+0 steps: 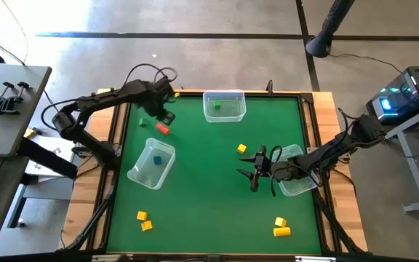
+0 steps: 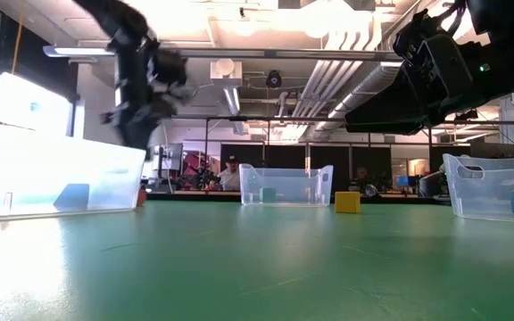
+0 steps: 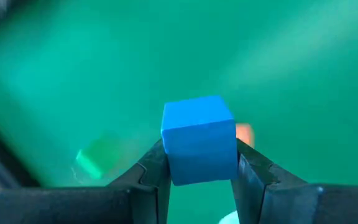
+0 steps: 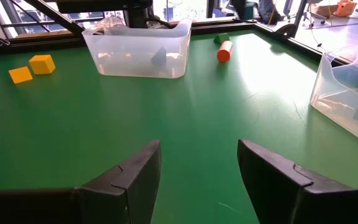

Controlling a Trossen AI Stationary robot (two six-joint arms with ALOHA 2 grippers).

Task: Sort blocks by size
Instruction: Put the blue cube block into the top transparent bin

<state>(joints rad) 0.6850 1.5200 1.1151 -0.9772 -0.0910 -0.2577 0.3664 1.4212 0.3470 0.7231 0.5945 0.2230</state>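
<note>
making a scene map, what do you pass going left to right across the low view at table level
left clear bin → far clear bin with a green block inside → yellow block → right clear bin

Desk centre: bare green desk (image 1: 209, 182), open passage.
Far edge: clear bin (image 1: 224, 105) blocks.
Left side: tilted bin (image 1: 151, 164) obstructs.

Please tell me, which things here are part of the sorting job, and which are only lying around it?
Job:
- blue cube, held in left gripper
- red cylinder
- green block
- yellow blocks
- three clear bins

Not job:
- clamps on side table
- computer
</note>
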